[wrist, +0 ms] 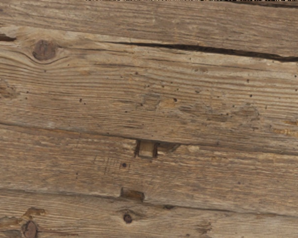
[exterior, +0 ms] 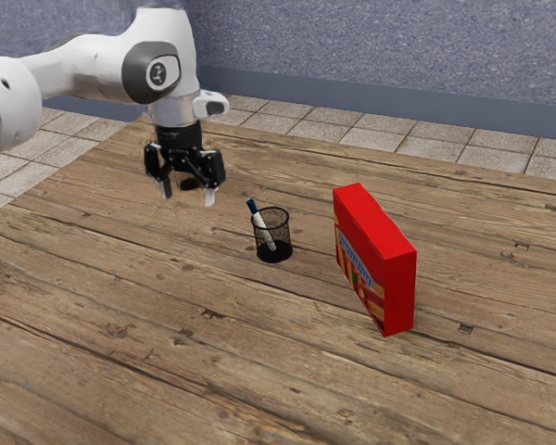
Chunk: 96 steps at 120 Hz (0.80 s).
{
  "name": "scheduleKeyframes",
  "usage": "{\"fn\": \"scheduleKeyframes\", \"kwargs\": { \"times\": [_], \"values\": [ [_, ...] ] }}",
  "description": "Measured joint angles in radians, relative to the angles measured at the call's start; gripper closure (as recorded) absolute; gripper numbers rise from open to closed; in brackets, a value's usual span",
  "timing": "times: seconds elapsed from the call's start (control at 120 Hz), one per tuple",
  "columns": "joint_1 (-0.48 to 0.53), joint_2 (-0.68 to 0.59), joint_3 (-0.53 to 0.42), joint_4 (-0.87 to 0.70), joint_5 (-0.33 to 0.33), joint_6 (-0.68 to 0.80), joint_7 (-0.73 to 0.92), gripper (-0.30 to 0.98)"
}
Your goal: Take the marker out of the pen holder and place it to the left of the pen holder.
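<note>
In the exterior view my gripper (exterior: 187, 195) hangs above the table with its fingers spread apart and nothing between them. It is up and to the exterior view's left of the black mesh pen holder (exterior: 288, 243), and not touching it. Inside the upright holder leans a white marker (exterior: 262, 229), its dark blue end sticking out over the rim toward the exterior view's left.
A red box (exterior: 400, 289) stands upright on the wooden table (exterior: 148, 352), on the exterior view's right of the pen holder. Bare planks (wrist: 149, 114) lie under my hand in the wrist view. A wall runs behind the table.
</note>
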<state>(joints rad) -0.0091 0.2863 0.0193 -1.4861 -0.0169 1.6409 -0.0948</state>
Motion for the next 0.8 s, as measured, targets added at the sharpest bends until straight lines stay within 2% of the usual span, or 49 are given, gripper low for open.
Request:
{"fn": "scheduleKeyframes", "kwargs": {
  "times": [0.158, 0.367, 0.558, 0.675, 0.8],
  "values": [
    [0.022, 0.160, 0.013, 0.114, -0.118, 0.145, 0.003, 0.00],
    [0.028, 0.338, 0.027, 0.269, -0.210, 0.260, 0.040, 0.00],
    [0.059, 0.539, 0.019, 0.556, -0.238, 0.169, 0.066, 0.00],
    [0.081, 0.616, 0.015, 0.655, -0.242, 0.108, 0.079, 0.00],
    [0.087, 0.630, 0.015, 0.679, -0.245, 0.103, 0.092, 0.00]
  ]
}}
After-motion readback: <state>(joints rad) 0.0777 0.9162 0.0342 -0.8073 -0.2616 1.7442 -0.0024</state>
